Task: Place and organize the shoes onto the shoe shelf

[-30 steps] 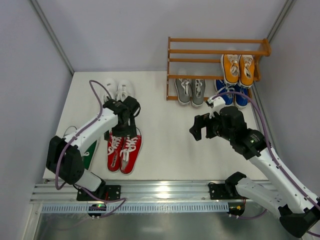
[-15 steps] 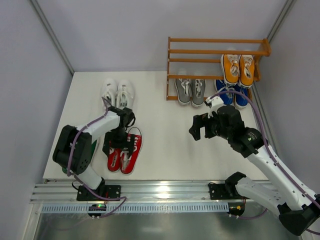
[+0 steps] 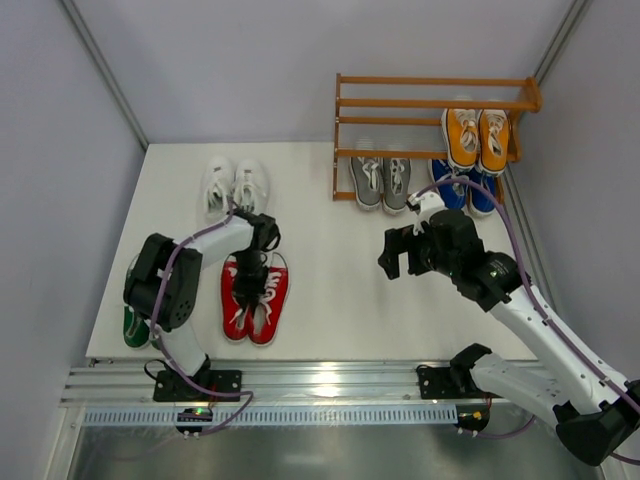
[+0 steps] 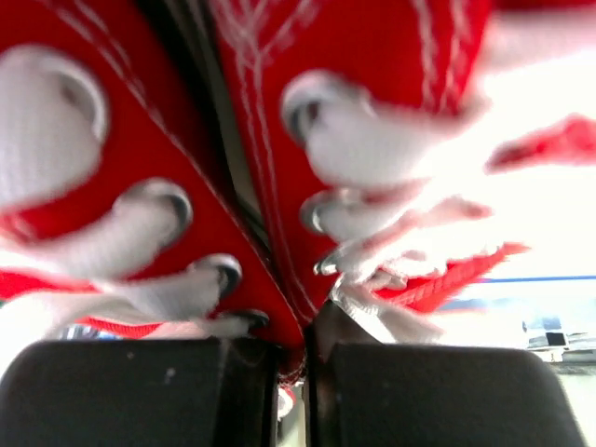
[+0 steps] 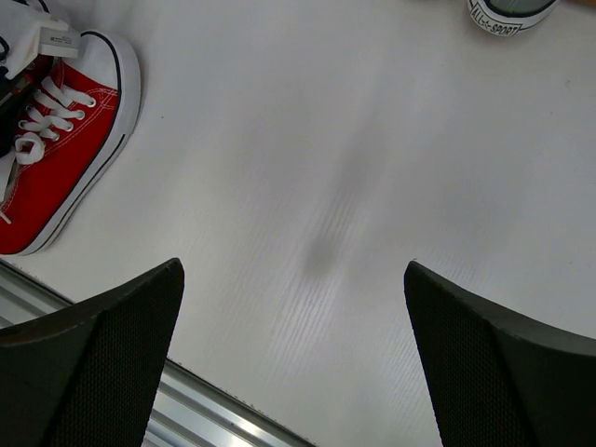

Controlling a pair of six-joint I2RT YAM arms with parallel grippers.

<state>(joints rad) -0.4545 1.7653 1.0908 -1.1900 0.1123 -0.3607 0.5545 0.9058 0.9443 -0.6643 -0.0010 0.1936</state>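
Observation:
The red shoes point(image 3: 255, 305) lie as a pair on the white table, front left. My left gripper point(image 3: 256, 268) stands over their laces. In the left wrist view it point(image 4: 303, 368) is shut, pinching the red fabric point(image 4: 279, 307) where the two shoes meet. The white shoes point(image 3: 232, 185) lie behind it. A green shoe point(image 3: 133, 327) is partly hidden by the left arm. The shoe shelf point(image 3: 430, 102) holds orange shoes point(image 3: 477, 135), grey shoes point(image 3: 380, 181) and blue shoes point(image 3: 466, 192). My right gripper point(image 3: 398, 255) hangs open over bare table point(image 5: 291, 270).
Grey walls close in the table on the left, back and right. A metal rail point(image 3: 330, 380) runs along the near edge. The right wrist view catches one red shoe point(image 5: 56, 172) at its left and a grey heel point(image 5: 512, 11) at its top.
My left gripper came back from near the white shoes, went down onto the red pair and shut on it. The red shoes shifted slightly. The right arm barely moved.

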